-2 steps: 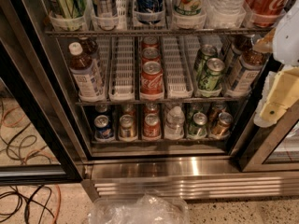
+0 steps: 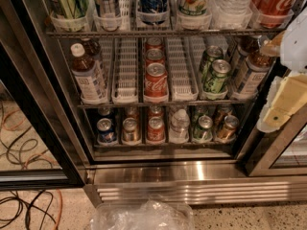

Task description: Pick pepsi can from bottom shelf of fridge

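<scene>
The fridge [image 2: 163, 169] stands open in front of me, with wire racks of drinks above a ribbed steel base. The pepsi can [image 2: 106, 131], dark blue with a silver top, stands upright at the far left front of the bottom shelf [image 2: 163, 143]. To its right in the row are a silver-brown can [image 2: 130, 130], a red can [image 2: 155, 129], a clear bottle [image 2: 180, 126], a green can [image 2: 203, 129] and a gold-brown can [image 2: 227, 128]. My gripper [image 2: 283, 107], cream and white, hangs at the right edge by the door frame, well right of and above the pepsi can.
The middle rack holds a brown bottle [image 2: 87, 73], red Coca-Cola cans [image 2: 156, 80] and green cans [image 2: 216, 75]. Black door frames [image 2: 33, 109] flank the opening. Cables [image 2: 29, 210] lie on the floor at the left. A clear plastic bag [image 2: 144, 217] lies below the base.
</scene>
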Action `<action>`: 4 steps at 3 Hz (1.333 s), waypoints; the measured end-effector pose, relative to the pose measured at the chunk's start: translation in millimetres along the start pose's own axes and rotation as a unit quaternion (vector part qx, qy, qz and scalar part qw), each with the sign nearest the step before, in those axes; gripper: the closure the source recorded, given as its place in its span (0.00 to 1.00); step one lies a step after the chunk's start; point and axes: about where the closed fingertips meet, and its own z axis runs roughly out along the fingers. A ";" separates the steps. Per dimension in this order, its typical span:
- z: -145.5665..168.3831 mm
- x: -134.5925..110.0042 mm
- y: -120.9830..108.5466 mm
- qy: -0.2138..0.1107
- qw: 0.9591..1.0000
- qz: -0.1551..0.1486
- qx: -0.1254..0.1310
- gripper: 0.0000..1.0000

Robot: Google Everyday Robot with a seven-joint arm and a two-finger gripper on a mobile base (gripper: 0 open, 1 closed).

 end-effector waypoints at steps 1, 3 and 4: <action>15.2 -12.9 6.5 -0.047 0.999 0.017 0.016 0.00; 80.2 -77.7 52.7 -0.196 0.980 0.039 0.008 0.00; 78.2 -91.7 40.6 -0.224 0.972 0.058 0.033 0.00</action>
